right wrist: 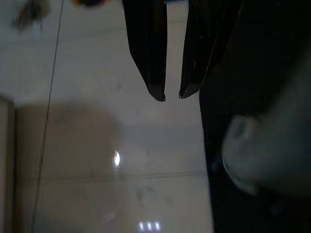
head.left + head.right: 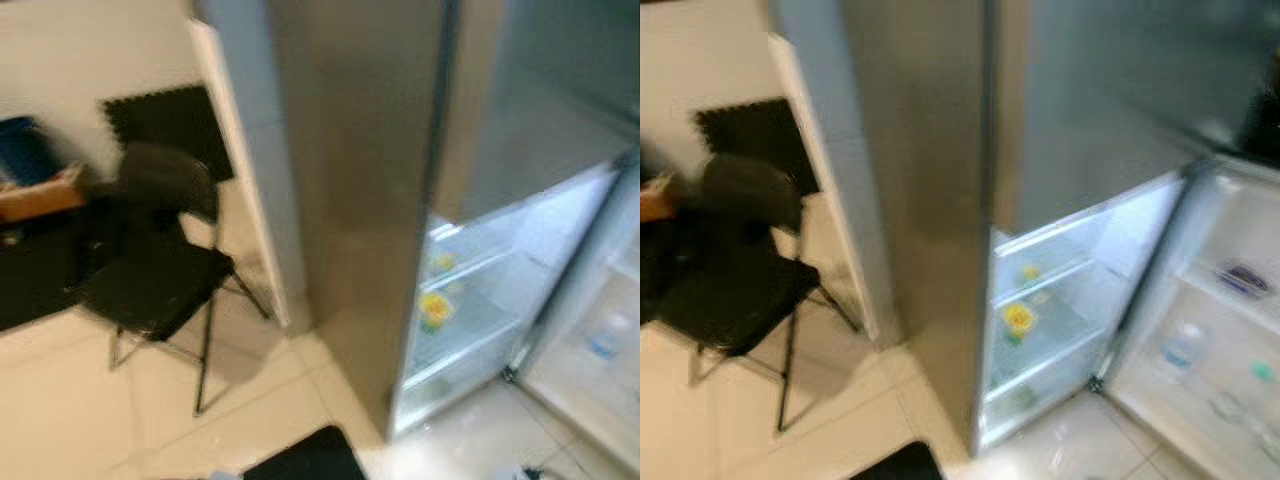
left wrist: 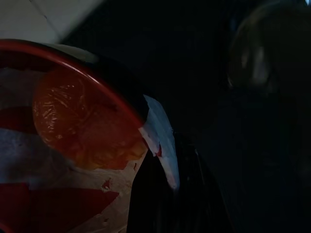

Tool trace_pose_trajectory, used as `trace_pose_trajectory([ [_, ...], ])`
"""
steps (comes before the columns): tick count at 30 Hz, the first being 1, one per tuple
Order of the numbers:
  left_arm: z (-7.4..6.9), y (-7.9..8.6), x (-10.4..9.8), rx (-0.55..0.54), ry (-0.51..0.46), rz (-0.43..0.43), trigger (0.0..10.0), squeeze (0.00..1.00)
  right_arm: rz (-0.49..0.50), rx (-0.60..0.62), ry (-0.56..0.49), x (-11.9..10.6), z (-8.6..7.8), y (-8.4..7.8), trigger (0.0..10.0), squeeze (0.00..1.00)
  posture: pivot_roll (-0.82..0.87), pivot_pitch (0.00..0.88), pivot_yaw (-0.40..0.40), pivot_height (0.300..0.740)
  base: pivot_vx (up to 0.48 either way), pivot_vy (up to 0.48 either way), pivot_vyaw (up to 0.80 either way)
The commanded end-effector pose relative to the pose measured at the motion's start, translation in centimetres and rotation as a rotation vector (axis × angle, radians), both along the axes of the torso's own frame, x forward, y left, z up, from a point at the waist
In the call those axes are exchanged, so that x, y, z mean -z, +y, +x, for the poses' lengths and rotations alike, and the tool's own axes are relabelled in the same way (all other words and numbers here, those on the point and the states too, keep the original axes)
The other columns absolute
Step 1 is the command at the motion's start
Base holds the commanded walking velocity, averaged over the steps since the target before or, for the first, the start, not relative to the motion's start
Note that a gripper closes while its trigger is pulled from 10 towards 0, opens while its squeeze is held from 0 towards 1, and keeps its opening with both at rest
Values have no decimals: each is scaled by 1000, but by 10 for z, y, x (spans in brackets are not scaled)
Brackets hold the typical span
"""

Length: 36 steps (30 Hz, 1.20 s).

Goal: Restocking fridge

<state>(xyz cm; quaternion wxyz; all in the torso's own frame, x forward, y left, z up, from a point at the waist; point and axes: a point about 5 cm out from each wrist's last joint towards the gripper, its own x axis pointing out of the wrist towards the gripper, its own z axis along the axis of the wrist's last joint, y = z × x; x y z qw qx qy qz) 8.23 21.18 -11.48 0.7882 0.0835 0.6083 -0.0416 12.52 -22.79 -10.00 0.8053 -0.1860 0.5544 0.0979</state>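
Note:
The steel fridge (image 2: 360, 200) stands ahead, blurred, with its lower compartment (image 2: 470, 300) lit and open. A yellow item (image 2: 1018, 318) lies on a middle shelf. The open door (image 2: 1230, 330) swings out to the right and carries a bottle (image 2: 1183, 345) and small items. In the left wrist view, a red-rimmed package (image 3: 82, 126) with orange contents under plastic wrap sits close against the dark fingers, held off the floor. My right gripper (image 1: 172, 96) hangs over the tiled floor, its fingertips almost touching with nothing between them.
A black folding chair (image 2: 160, 280) stands left of the fridge, beside a dark floor mat with a brown box (image 2: 40, 195). A black mat (image 2: 305, 458) lies on the pale tiles in front. A white wall edge (image 2: 250, 170) runs between chair and fridge.

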Motion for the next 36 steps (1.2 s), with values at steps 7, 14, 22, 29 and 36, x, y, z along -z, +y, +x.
trace_pose_trajectory([
  [7,7,-7,0,3,-18,-22,10000,0,-16,29,4,0,-5,-6,10000,0,-59,0,1,740,0,0,229],
  [14,7,-8,0,-1,-15,-29,10000,0,-22,28,9,1,-7,-7,10000,0,-59,0,2,740,0,-285,0],
  [22,6,-8,0,-4,-13,-32,10000,0,-18,33,16,1,-8,-7,10000,0,-59,0,1,740,0,-408,0],
  [29,6,-7,0,-4,-11,-33,10000,0,-18,34,20,2,-10,-6,10000,0,-61,0,2,740,0,-414,0],
  [36,6,-7,0,-2,-12,-35,10000,0,-17,37,25,2,-11,-7,10000,0,-62,0,2,740,0,-415,0],
])
